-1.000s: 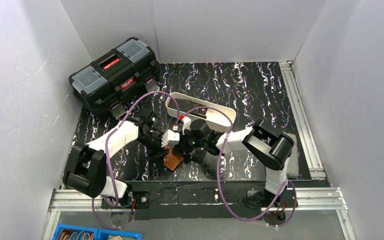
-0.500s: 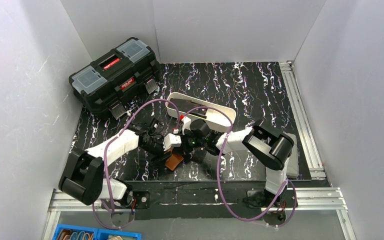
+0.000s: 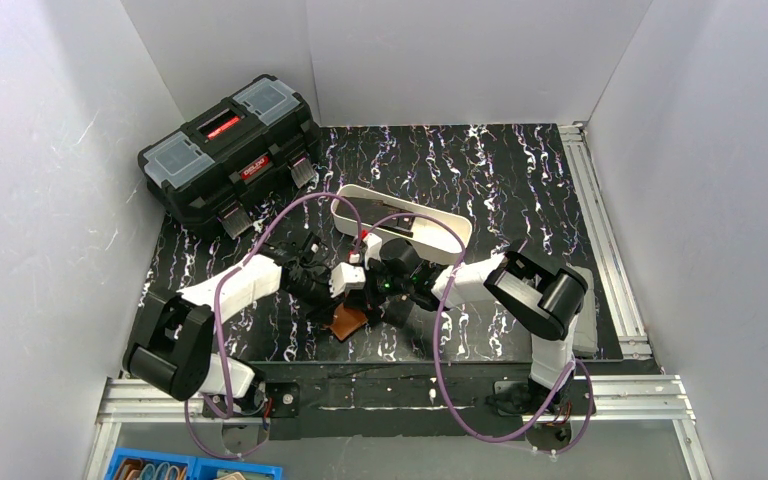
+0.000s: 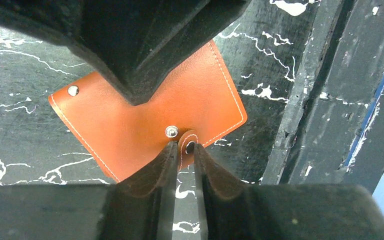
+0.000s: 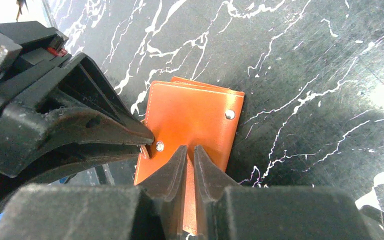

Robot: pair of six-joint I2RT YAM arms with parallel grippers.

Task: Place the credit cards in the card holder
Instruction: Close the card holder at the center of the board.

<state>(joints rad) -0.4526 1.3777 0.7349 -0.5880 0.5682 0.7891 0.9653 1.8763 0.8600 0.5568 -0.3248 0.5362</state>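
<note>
- Step in hand, as I judge it: opening the card holder [image 3: 348, 320] so that cards can go in. It looks folded shut, brown outer face up.
- Card holder lies flat on the black marbled worktop [image 3: 520, 180], toward the near edge and left of the middle, between the two wrists.
- Left gripper [image 4: 186, 150]: jaws pinched together on the small strap [image 4: 187, 145] at the holder's edge, just beside a metal snap.
- Right gripper [image 5: 190, 160]: jaws almost together, clamped on another edge of the holder, brown leather showing between them.
- No credit cards show at the holder. A dark shape [image 3: 397, 232] in the white tray [image 3: 450, 222], just beyond the wrists, may be one, but it is too small to tell.
- Next move likely calls for the right jaws to pin the holder down while the left jaws peel the strap up and away, gently, so the leather does not slip free.
</note>
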